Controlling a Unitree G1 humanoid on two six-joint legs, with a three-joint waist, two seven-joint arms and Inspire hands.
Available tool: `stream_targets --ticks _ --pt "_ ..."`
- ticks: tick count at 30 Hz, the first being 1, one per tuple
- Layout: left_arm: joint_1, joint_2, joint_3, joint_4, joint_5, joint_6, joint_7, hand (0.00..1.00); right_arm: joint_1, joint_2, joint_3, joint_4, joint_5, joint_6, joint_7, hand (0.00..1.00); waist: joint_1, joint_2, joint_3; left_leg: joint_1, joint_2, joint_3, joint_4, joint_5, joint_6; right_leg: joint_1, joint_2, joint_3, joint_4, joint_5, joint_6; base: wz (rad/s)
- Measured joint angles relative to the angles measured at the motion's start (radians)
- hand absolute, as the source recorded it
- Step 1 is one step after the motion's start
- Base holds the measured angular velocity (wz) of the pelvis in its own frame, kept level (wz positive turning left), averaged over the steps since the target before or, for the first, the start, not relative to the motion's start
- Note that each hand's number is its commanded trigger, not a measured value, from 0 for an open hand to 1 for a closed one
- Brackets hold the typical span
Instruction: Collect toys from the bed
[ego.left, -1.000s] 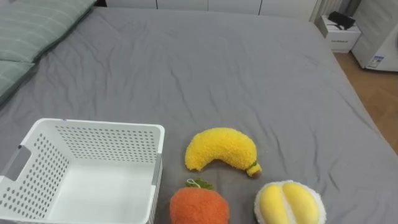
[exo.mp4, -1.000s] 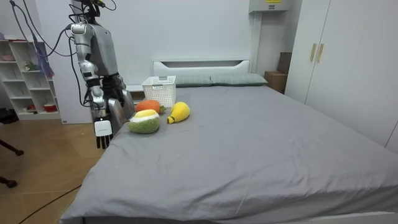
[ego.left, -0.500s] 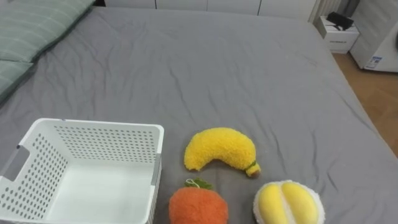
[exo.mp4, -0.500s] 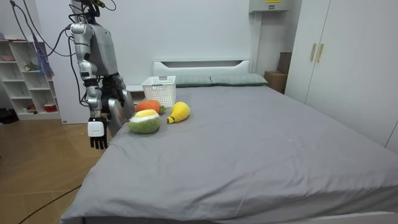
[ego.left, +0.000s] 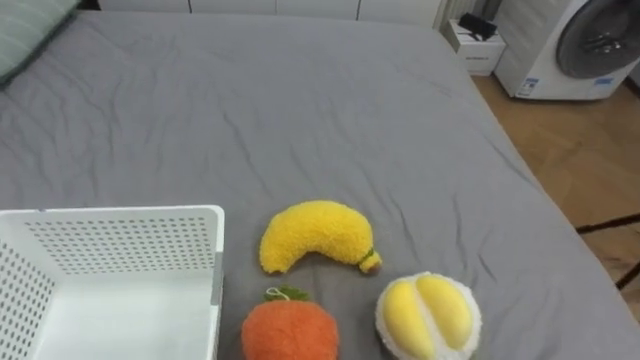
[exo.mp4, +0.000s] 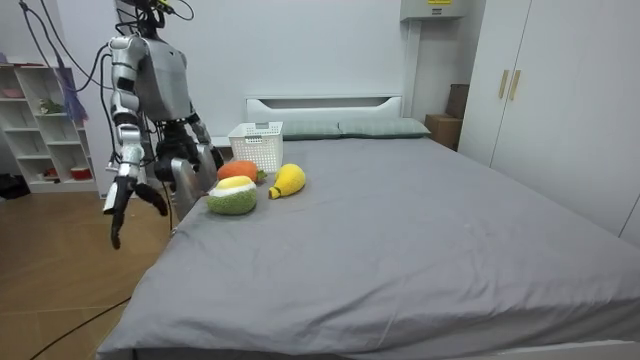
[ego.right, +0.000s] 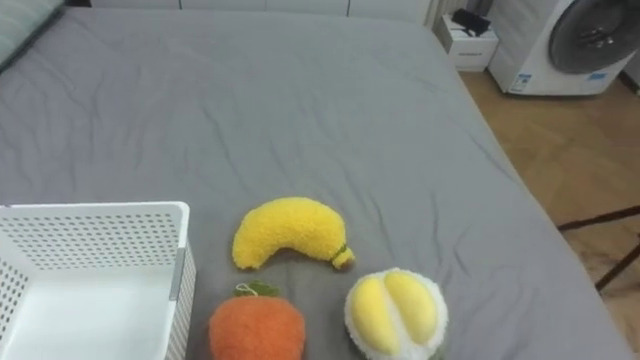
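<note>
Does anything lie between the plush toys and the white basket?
Nothing visible does. The orange toy lies just right of the basket, the banana just beyond it, the yellow-and-white fruit toy farther right. Only grey bedding separates them.

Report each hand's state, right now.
Left hand: cannot be told; it is low at the edge of the bed.
Right hand: open; it hangs out to the side, off the bed.
</note>
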Motion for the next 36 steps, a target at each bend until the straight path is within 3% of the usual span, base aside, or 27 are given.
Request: stream_targets --ticks 1,3,4,7,9,13,19,24,27,36 --pt "-0.001 0.0 -0.008 0.004 -0.002 -0.003 0.004 0.0 -0.008 0.001 0.007 -0.102 -0.02 -0.007 -0.025 0.0 0.006 -0.005 -0.002 -0.007 0.001 0.006 0.002 0.0 0.0 -0.013 0.001 0.003 0.008 0.0 0.0 -0.15" --pt "-0.001 0.0 -0.026 0.004 -0.009 -0.015 0.004 0.0 -0.008 0.002 0.028 -0.286 -0.033 -0.021 -0.055 0.0 0.011 -0.003 0.0022 -0.015 0.003 0.018 0.005 0.0 0.0 -0.023 0.001 0.002 0.011 0.002 0.0 -0.08" --pt "0.001 0.0 -0.036 0.004 -0.019 -0.026 0.004 0.0 -0.007 0.002 0.037 -0.393 -0.035 -0.036 -0.068 0.0 0.014 0.005 -0.0018 -0.024 0.006 0.02 0.006 0.0 0.0 -0.03 0.004 0.003 0.011 0.006 0.001 0.0" --pt "0.008 -0.002 -0.064 0.004 -0.019 -0.039 0.004 0.0 -0.012 0.004 0.086 -0.596 -0.08 -0.06 -0.085 0.0 0.027 0.009 0.0 -0.025 0.01 0.025 0.001 0.001 -0.003 -0.035 0.006 -0.003 0.011 0.008 -0.001 -0.03" --pt "0.011 -0.009 -0.085 0.001 -0.018 -0.048 0.004 0.0 -0.027 0.004 0.138 -0.703 -0.118 -0.105 -0.059 0.0 0.03 0.016 0.0026 -0.026 0.012 0.021 0.001 0.002 -0.004 -0.035 0.007 -0.011 0.011 0.008 -0.002 0.05" --pt "0.025 -0.016 -0.098 -0.025 -0.017 -0.05 0.004 0.0 -0.04 0.006 0.202 -0.71 -0.135 -0.106 0.0 0.0 0.05 0.015 -0.0023 -0.028 0.012 0.009 0.002 0.002 -0.005 -0.026 0.005 -0.024 0.012 0.008 -0.002 0.07" --pt "0.052 -0.031 -0.129 -0.03 -0.016 -0.044 0.005 0.0 -0.034 0.024 0.345 -0.674 -0.18 -0.092 0.133 0.0 0.073 0.038 -0.0035 -0.02 0.011 0.003 0.003 0.002 -0.005 -0.009 0.003 -0.028 0.011 0.008 -0.002 0.02" --pt "0.054 -0.042 -0.137 -0.03 -0.012 -0.043 0.004 0.0 -0.033 0.025 0.455 -0.604 -0.359 -0.077 0.261 0.0 0.102 0.031 -0.0037 -0.025 0.01 -0.016 0.009 0.003 -0.006 -0.001 -0.005 -0.052 0.009 0.008 -0.001 0.11" --pt "0.053 -0.047 -0.15 -0.031 -0.013 -0.036 0.004 0.0 -0.044 0.026 0.479 -0.517 -0.488 -0.076 0.317 0.0 0.114 0.025 -0.0034 -0.037 0.006 -0.033 0.02 0.003 -0.006 0.002 -0.01 -0.07 0.003 0.007 -0.001 0.18" --pt "0.031 -0.048 -0.165 -0.031 -0.019 -0.021 -0.009 0.0 -0.073 0.026 0.539 -0.334 -0.639 -0.053 0.435 0.0 0.147 0.017 -0.0017 -0.04 0.002 -0.053 0.023 0.003 -0.005 0.008 -0.013 -0.091 -0.006 0.008 -0.002 0.06"
